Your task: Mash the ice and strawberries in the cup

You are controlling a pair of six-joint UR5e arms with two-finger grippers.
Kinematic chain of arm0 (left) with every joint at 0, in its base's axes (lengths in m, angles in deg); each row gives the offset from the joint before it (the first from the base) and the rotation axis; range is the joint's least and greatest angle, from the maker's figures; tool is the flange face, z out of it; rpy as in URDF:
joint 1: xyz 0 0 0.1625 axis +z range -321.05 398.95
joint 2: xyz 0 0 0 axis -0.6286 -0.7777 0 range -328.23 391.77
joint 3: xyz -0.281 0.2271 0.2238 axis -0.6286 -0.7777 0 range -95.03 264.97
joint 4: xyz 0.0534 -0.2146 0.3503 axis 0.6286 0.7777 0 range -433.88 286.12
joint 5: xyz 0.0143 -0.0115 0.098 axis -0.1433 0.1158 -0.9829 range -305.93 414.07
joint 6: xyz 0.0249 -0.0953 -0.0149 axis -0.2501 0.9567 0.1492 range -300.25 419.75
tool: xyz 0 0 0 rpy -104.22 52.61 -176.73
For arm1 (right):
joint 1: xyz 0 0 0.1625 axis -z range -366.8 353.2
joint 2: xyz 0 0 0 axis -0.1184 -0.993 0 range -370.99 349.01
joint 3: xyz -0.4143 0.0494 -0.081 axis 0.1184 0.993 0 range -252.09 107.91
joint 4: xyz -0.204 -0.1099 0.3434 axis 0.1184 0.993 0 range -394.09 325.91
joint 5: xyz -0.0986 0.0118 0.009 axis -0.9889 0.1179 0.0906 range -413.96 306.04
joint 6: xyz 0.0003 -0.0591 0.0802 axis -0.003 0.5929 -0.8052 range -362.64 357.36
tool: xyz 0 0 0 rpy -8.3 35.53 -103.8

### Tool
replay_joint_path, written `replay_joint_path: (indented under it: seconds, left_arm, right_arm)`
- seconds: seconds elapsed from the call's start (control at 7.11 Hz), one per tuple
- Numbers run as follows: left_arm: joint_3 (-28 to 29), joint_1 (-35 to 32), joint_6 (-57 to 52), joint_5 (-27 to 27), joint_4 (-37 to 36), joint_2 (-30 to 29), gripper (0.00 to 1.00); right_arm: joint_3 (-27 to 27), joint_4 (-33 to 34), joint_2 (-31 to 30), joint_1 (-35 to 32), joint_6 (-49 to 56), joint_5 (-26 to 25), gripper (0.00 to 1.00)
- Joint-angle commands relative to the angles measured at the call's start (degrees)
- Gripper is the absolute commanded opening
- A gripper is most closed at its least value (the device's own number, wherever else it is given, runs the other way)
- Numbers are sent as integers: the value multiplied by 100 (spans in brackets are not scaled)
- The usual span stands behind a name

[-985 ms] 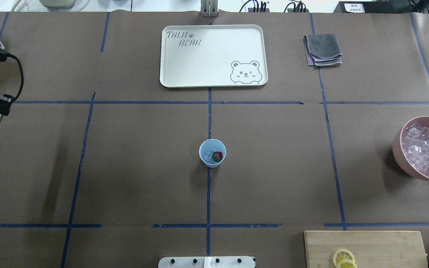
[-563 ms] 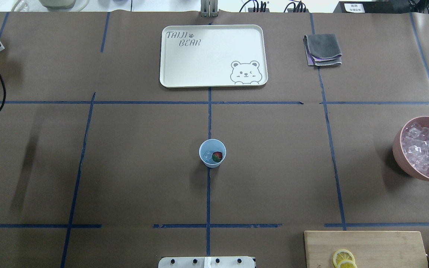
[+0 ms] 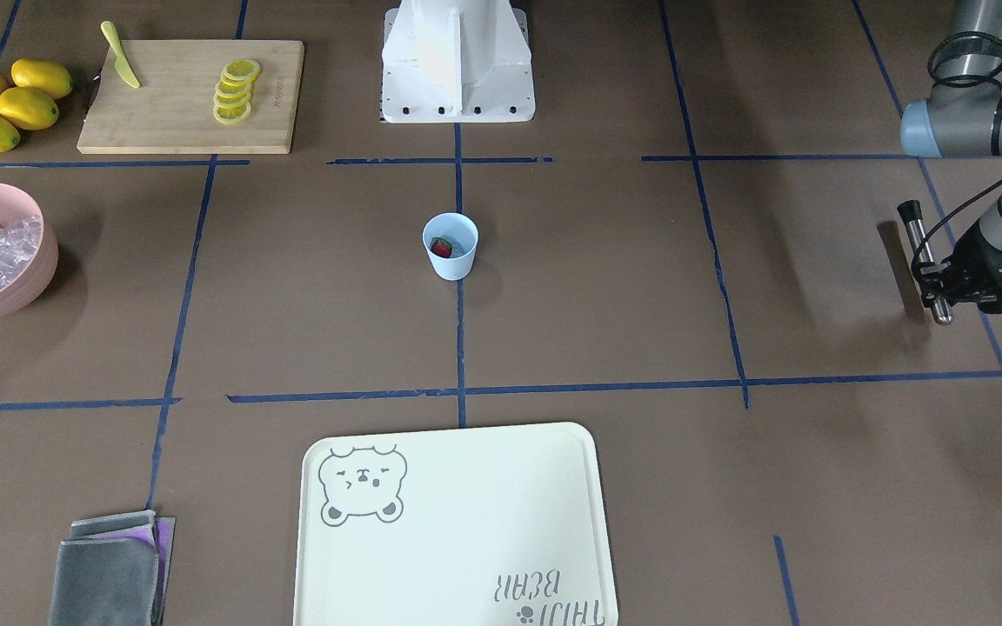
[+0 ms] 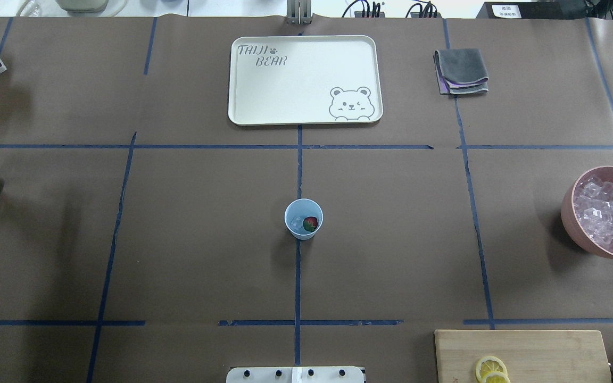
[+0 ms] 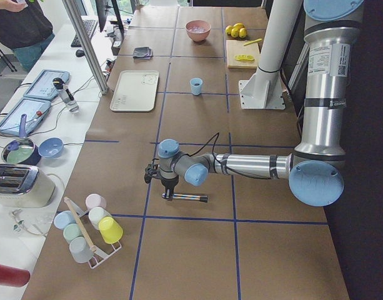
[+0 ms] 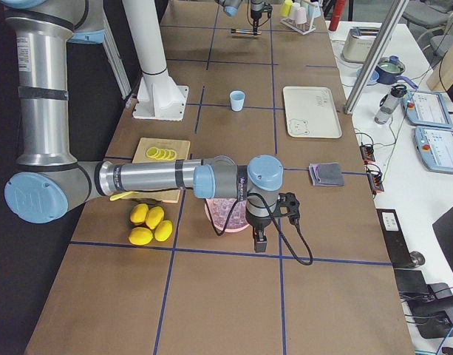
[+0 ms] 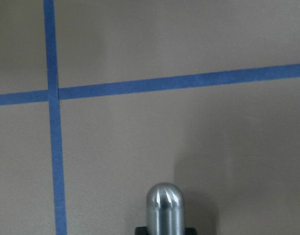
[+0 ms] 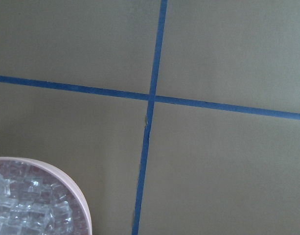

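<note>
The light blue cup (image 4: 303,218) (image 3: 450,245) stands upright at the table's middle. Inside it lie a red strawberry (image 4: 311,223) (image 3: 441,248) and clear ice (image 4: 297,223). Far off at the table's left end, my left gripper (image 3: 934,280) (image 5: 167,185) is shut on a metal muddler rod (image 3: 923,259) (image 5: 186,197), held low over the paper. The rod's rounded end (image 7: 163,205) shows in the left wrist view. My right gripper (image 6: 257,235) hangs beside the pink bowl and shows only in the exterior right view, so I cannot tell its state.
A pink bowl (image 4: 570,213) (image 3: 42,265) full of ice sits at the right edge. A white bear tray (image 4: 296,90) and a folded grey cloth (image 4: 461,71) lie at the far side. A cutting board (image 3: 170,113) with lemon slices and whole lemons (image 3: 5,104) are at the near right, and a cup rack (image 5: 88,225) is at the far left.
My left arm has drawn back toward the left edge of the overhead view, taking the rod with it. The cup and its contents have not moved.
</note>
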Motion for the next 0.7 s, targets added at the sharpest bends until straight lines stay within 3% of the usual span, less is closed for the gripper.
replay_joint_path:
  seconds: [0.0, 0.14, 0.28, 0.42, 0.56]
  left_arm:
    - [70, 20, -49, -3, 58, -35, 99]
    - [26, 3, -58, 23, 32, -62, 100]
    - [-61, -154, -145, 415, -38, -62, 100]
    - [-62, -739, -737, 993, -352, -79, 100]
    - [-306, -1240, -1605, 1138, -1025, -88, 100]
  right_arm:
    - [-3, 0, -9, 0, 5, -3, 99]
    - [-11, 0, -9, 0, -4, 6, 99]
    - [-20, 0, -9, 0, -13, 6, 99]
    - [-12, 0, 0, 0, -13, 6, 99]
    - [-11, 0, 0, 0, -4, 6, 99]
